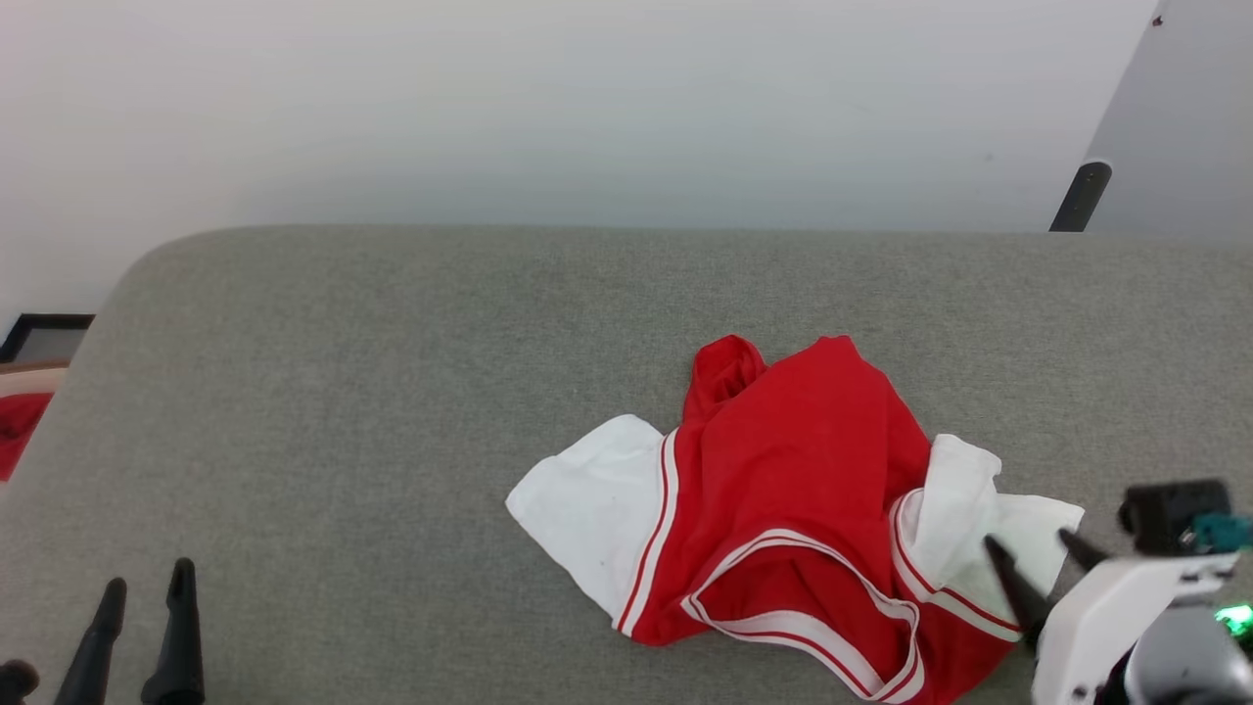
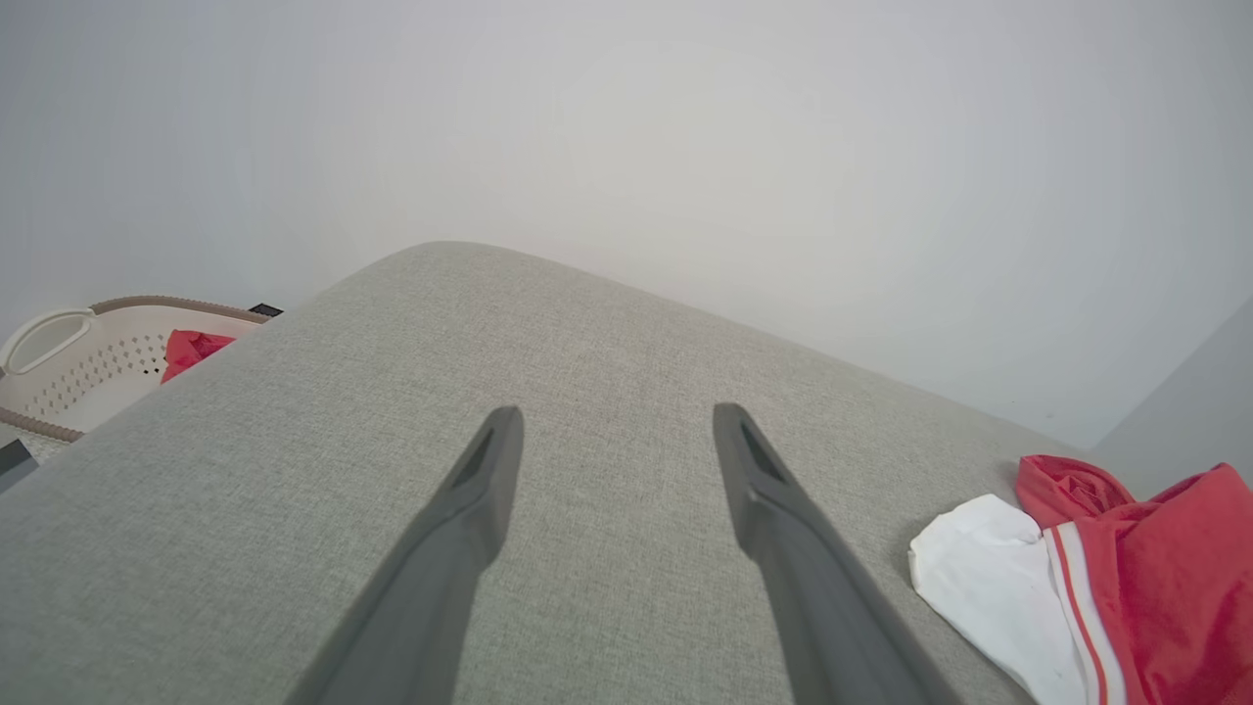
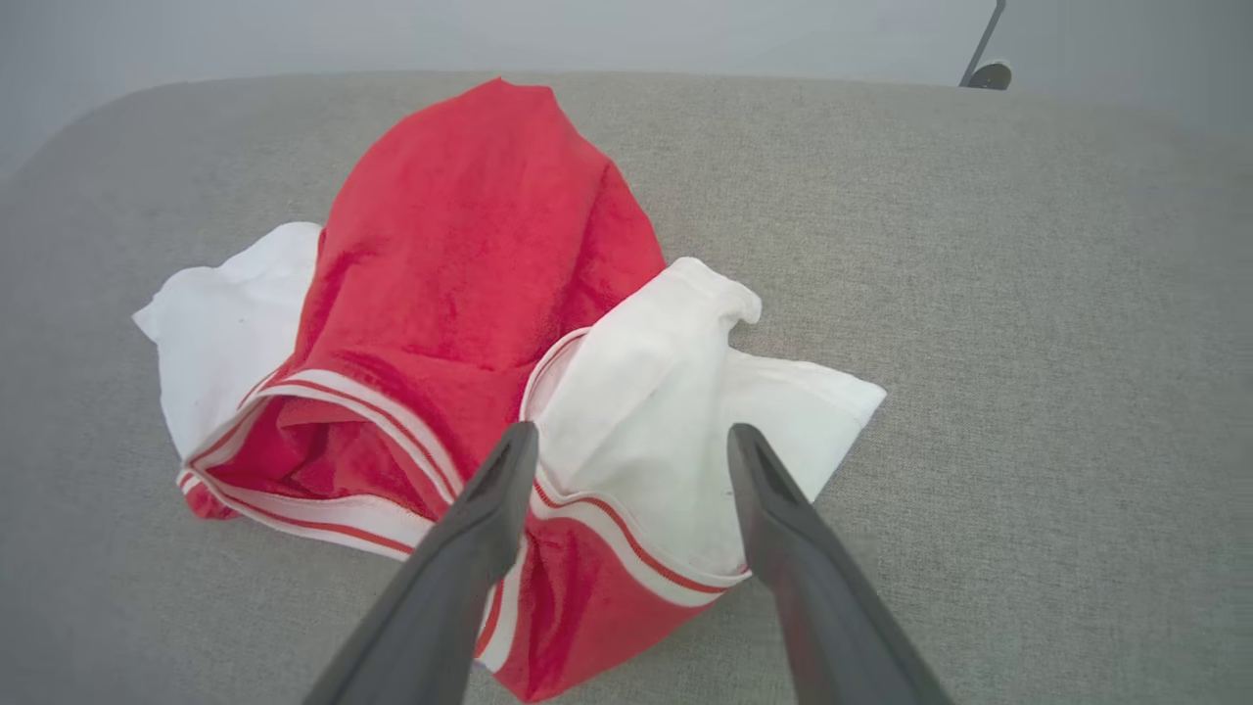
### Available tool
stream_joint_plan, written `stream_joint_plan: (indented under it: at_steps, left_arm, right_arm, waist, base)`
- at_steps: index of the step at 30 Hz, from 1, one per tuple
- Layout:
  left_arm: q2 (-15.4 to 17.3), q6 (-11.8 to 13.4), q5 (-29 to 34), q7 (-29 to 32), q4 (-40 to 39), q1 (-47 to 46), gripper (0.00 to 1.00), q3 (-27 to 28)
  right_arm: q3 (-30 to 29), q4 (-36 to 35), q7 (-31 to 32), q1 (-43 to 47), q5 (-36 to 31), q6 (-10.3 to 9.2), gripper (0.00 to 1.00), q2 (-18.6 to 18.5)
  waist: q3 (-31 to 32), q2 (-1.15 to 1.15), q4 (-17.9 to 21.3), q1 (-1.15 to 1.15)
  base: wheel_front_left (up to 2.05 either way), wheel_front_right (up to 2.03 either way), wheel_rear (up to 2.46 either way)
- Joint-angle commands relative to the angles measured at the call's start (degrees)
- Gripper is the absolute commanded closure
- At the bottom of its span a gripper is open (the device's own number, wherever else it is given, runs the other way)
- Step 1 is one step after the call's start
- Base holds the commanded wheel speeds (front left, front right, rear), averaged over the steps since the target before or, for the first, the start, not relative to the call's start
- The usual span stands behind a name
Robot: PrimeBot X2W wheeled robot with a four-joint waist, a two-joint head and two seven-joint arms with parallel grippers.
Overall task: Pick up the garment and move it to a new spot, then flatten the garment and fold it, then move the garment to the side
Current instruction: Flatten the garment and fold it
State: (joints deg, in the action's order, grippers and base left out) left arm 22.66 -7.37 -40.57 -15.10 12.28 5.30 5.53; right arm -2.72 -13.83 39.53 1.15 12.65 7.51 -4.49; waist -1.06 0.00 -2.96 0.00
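Hovering spread right gripper (image 3: 631,431) over crumpled red-and-white jersey garment (image 1: 783,460) | left gripper (image 2: 617,411) spread | you risk pinching stacked layers.

Left half of the cushion (image 1: 323,392): bare grey fabric from the left gripper (image 1: 149,573) to the far edge, an open passage.
Centre-right: the shirt (image 1: 783,490) lies crumpled in raised folds, the one obstacle on the cushion.
Near right corner: the right gripper (image 1: 1026,537), fingers spread, stands over the shirt's white sleeve.
Far strip: bare fabric between the shirt and the wall (image 1: 587,98).
Far right: a dark post (image 1: 1080,196) behind the cushion's edge.
Left edge: a basket (image 2: 88,362) beside the cushion.
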Motion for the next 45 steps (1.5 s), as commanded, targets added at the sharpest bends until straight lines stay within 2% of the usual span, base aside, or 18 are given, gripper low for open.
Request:
stream_joint_plan:
  at_steps: [1, 14, 23, 25, 26, 27, 28, 29, 30, 31, 45]
  left_arm:
    - [0.12, 0.01, 0.35, 0.08, -0.19, 0.4, 0.0, -0.2]
    - [0.27, -0.04, 0.57, 0.56, -1.27, -3.06, 0.0, -2.53]
    - [0.21, -0.08, 0.24, 0.41, -0.37, -5.42, 0.0, -3.8]
    - [0.17, -0.1, 0.16, 0.35, -0.1, -5.68, 0.0, -3.99]
    - [0.18, -0.1, 0.14, 0.31, 0.01, -5.84, 0.0, -4.03]
    - [0.16, -0.11, 0.1, 0.27, 0.1, -6.02, 0.0, -4.1]
    - [0.16, -0.11, 0.1, 0.27, 0.1, -6.02, 0.0, -4.1]
    - [0.12, -0.11, 0.02, 0.23, 0.19, -6.16, 0.0, -4.13]
    - [0.1, -0.12, -0.03, 0.2, 0.29, -6.23, 0.0, -4.14]
    - [0.06, -0.12, -0.05, 0.16, 0.38, -6.27, 0.0, -4.19]
    - [0.26, -0.15, -0.13, -0.06, 1.19, -5.99, 0.0, -3.33]
  right_arm:
    - [-0.91, 1.0, -0.01, -1.66, -0.02, -0.04, 0.0, -0.04]
    - [-7.51, 15.32, 1.13, -14.78, -2.93, -0.04, 0.0, 0.35]
    - [-11.14, 22.98, 3.19, -19.42, -5.15, -0.04, 0.01, 0.98]
    - [-10.75, 24.33, 4.15, -19.58, -5.86, -0.04, 0.18, 1.11]
    - [-10.99, 25.04, 4.82, -19.69, -5.87, -0.04, 0.22, 1.16]
    - [-11.17, 25.65, 5.41, -19.91, -5.98, -0.04, 0.55, 1.18]
    - [-11.17, 25.65, 5.41, -19.91, -5.98, -0.04, 0.55, 1.18]
    - [-11.05, 26.16, 5.94, -20.12, -6.01, -0.04, 0.71, 1.22]
    - [-11.02, 26.48, 6.23, -20.4, -5.73, -0.04, 0.96, 1.27]
    - [-11.07, 26.63, 6.21, -20.57, -5.66, -0.04, 1.0, 1.3]
    - [-9.88, 20.81, 4.8, -20.11, -4.14, -0.04, 1.0, -0.91]
  waist:
    - [-0.18, 0.0, -0.2, 0.0]
    - [-4.44, 0.0, -3.74, 0.0]
    - [-6.83, 0.0, -6.34, 0.0]
    - [-7.12, 0.0, -6.59, 0.0]
    - [-7.21, 0.0, -6.67, 0.0]
    - [-7.32, 0.0, -6.74, 0.0]
    - [-7.32, 0.0, -6.74, 0.0]
    - [-7.4, 0.0, -6.79, 0.0]
    - [-7.51, 0.0, -6.8, 0.0]
    - [-7.58, 0.0, -6.84, 0.0]
    - [-6.67, 0.0, -4.49, 0.0]
  base:
    - [0.0, 0.0, 0.0]
    - [0.0, 0.0, 0.0]
    - [0.0, 0.0, 0.0]
    - [0.0, 0.0, 0.0]
    - [0.0, 0.0, 0.0]
    - [0.0, 0.0, 0.0]
    - [0.0, 0.0, 0.0]
    - [0.0, 0.0, 0.0]
    - [0.0, 0.0, 0.0]
    - [0.0, 0.0, 0.0]
    - [0.0, 0.0, 0.0]
